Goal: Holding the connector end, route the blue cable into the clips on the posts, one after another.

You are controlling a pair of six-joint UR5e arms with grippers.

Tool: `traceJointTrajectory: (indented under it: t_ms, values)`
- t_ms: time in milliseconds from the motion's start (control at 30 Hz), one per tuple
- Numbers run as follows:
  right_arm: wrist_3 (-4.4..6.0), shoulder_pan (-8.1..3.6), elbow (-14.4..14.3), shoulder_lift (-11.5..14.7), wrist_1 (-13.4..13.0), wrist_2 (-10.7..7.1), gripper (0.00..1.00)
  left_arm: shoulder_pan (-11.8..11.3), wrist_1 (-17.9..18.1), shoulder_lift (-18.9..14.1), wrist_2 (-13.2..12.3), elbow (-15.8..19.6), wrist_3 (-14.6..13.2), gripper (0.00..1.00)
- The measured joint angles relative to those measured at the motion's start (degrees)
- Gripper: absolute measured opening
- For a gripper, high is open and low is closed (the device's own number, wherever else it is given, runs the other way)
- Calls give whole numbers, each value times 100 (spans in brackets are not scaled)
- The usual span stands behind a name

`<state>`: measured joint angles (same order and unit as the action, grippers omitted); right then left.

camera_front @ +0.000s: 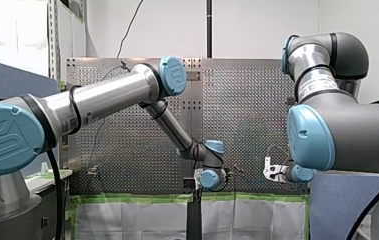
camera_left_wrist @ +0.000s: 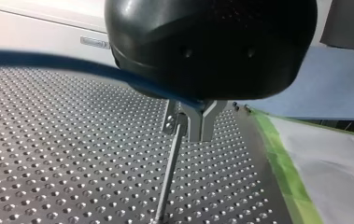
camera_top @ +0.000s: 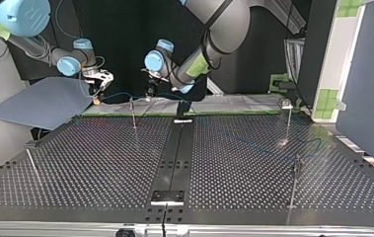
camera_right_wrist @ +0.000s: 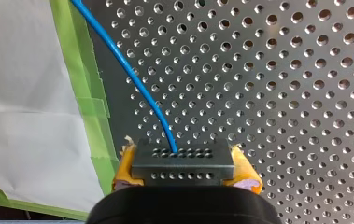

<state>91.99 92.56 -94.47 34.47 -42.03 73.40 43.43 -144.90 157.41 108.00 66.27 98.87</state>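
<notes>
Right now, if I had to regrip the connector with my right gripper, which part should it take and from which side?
Take the connector by its two short ends, coming from the back, opposite the face where the blue cable leaves. It is a flat rectangular block, so the yellow pads of my right gripper seat there, as now, clear of the cable.

A robotics lab is indicated: two industrial arms (camera_front: 102, 97) are mounted at a perforated metal panel (camera_top: 100, 158) fitted with thin posts (camera_top: 133, 113), edged with green tape (camera_right_wrist: 79, 70) and screened by blue partitions (camera_top: 367, 74).
</notes>
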Motion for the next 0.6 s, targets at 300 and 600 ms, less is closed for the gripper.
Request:
traceJointTrajectory:
  t_ms: [300,600]
  values:
    - [-10,-12,168,-4,79,1,0,-42,-50,3,3,-70,17,2]
    - [-159,-29,208,4,265,22,0,-51,-140,4,39,-71,1,2]
